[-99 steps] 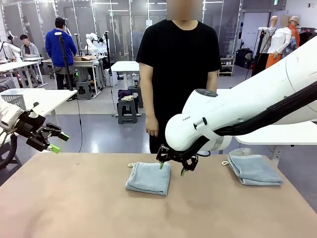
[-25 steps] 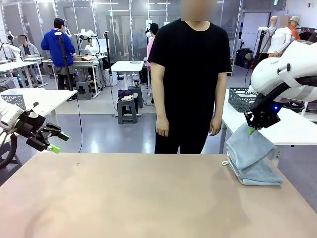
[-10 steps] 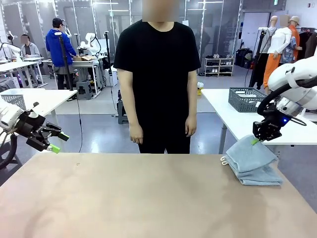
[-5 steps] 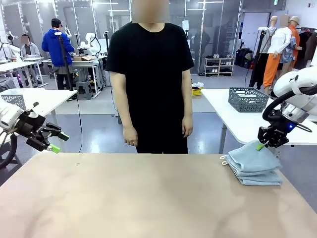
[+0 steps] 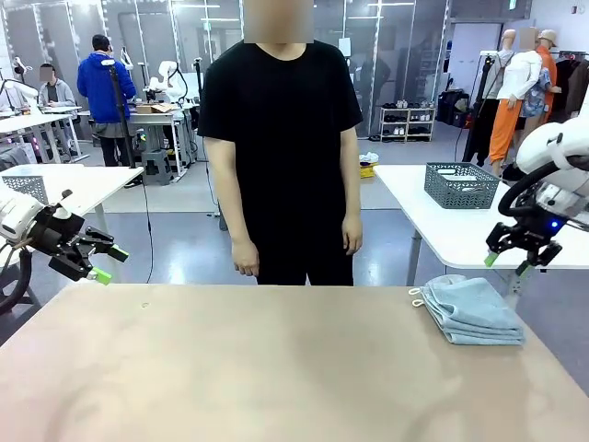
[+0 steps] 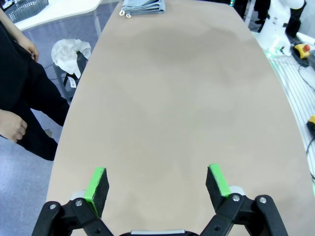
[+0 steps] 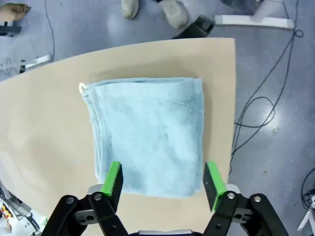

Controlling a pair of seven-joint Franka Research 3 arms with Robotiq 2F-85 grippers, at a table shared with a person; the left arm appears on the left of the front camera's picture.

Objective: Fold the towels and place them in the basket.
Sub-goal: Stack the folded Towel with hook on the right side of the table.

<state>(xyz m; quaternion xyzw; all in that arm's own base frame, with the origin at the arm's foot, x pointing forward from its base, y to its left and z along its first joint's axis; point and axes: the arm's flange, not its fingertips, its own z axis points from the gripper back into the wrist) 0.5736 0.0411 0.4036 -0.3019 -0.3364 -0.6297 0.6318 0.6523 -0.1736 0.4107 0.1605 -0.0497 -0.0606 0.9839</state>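
Two folded light blue-grey towels [image 5: 471, 311] lie stacked at the table's far right corner, their white loops toward the left. My right gripper [image 5: 520, 261] hangs open a little above and to the right of the stack, holding nothing. In the right wrist view the towels [image 7: 147, 132] lie flat below the open right gripper [image 7: 162, 172]. The dark grey mesh basket [image 5: 460, 184] stands on a white side table behind. My left gripper [image 5: 99, 262] is open and empty past the table's left edge; in its own view the left gripper [image 6: 157, 184] faces the bare tabletop, with the towels [image 6: 142, 6] far off.
A person [image 5: 281, 147] in a black shirt stands at the far edge, hands hanging down. The white side table [image 5: 442, 230] sits behind the right corner. The brown tabletop [image 5: 258, 368] is bare apart from the stack.
My right gripper opened, let the upper towel settle flat on the lower one, and rose up and to the right. The left arm has not moved.
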